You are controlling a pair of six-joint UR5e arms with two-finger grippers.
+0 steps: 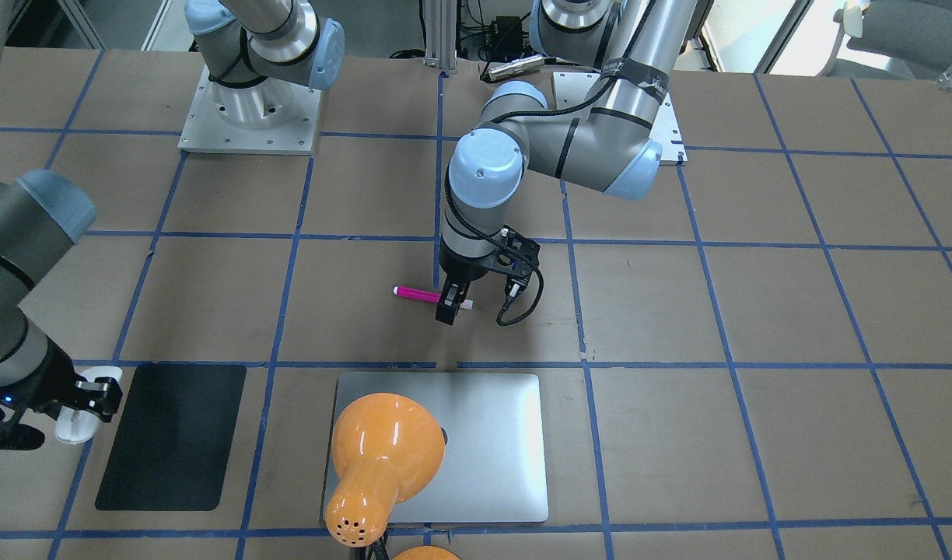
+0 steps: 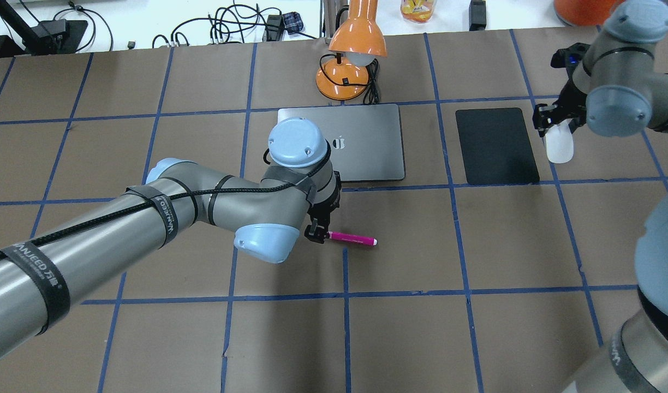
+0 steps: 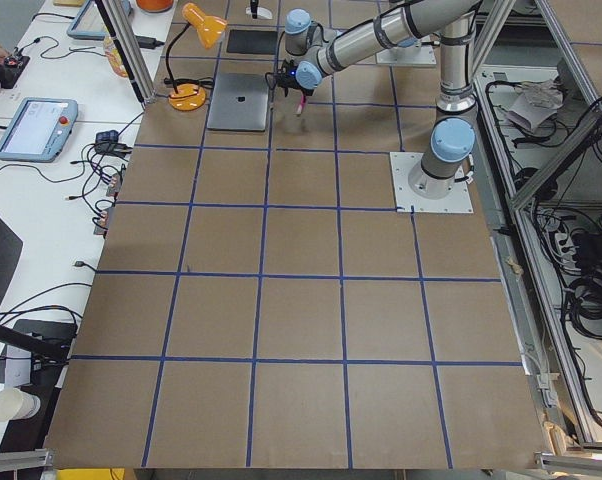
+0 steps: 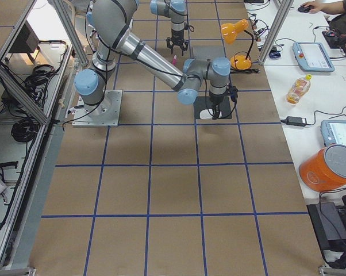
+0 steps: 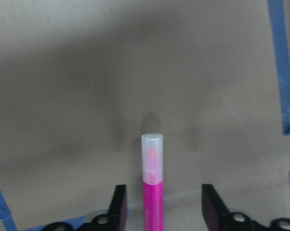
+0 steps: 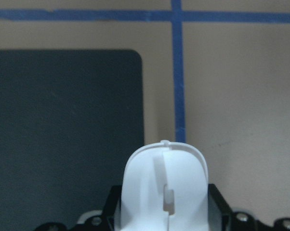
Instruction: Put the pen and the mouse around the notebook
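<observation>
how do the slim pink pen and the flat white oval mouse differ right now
The slim magenta pen lies on the table, below the open left gripper; the white oval mouse is clamped in the right gripper. The pen sits on the robot's side of the silver-grey laptop; the mouse is beside the black mat. Neither touches the laptop.

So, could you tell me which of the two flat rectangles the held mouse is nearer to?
The smaller black mat: the right gripper holds the mouse just beside it, well away from the silver notebook.
</observation>
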